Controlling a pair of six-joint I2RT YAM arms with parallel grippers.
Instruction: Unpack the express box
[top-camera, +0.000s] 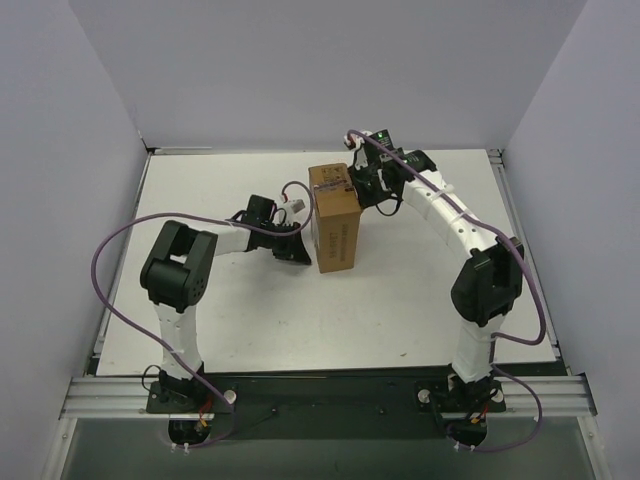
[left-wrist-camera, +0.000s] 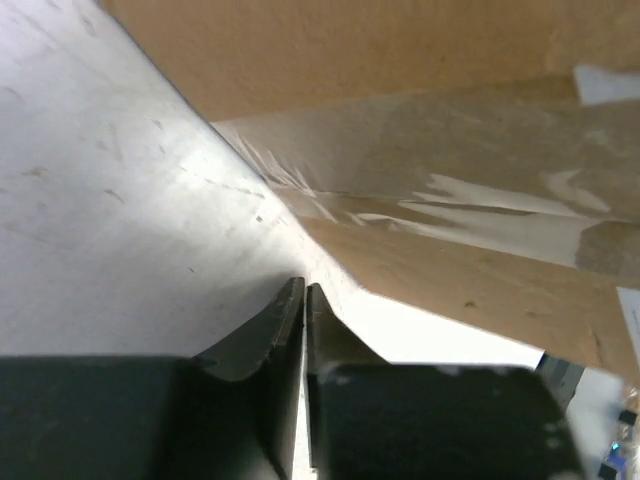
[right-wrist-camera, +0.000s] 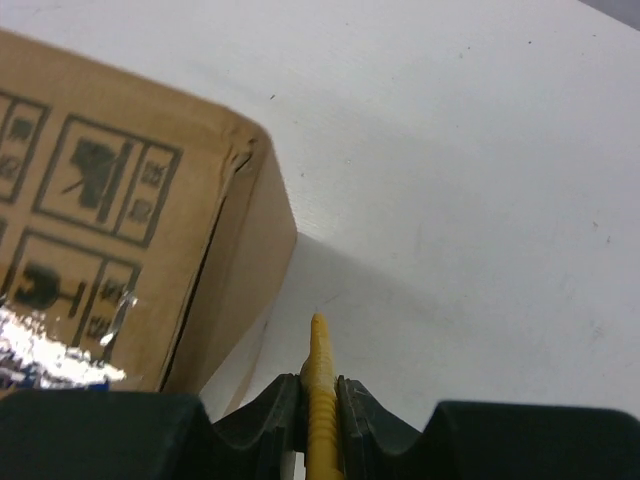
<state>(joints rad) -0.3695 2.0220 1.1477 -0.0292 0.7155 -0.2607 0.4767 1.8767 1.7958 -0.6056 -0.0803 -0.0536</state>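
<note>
Right gripper (right-wrist-camera: 318, 382) tight around yellow knife (right-wrist-camera: 319, 410)

A white tabletop (top-camera: 250, 320) spreads across the enclosure, faintly scuffed and speckled in the close views. Plain pale grey panels close it in on three sides: the left wall (top-camera: 60, 180), the back wall (top-camera: 320, 70) and the right wall (top-camera: 590, 150). An aluminium rail (top-camera: 320, 395) runs along the near edge, and the light is soft and even.

We see the brown rectangular corrugated cardboard carton (top-camera: 335, 222), taped, standing upright on its end, just past the white table's (top-camera: 250, 320) centre.
</note>
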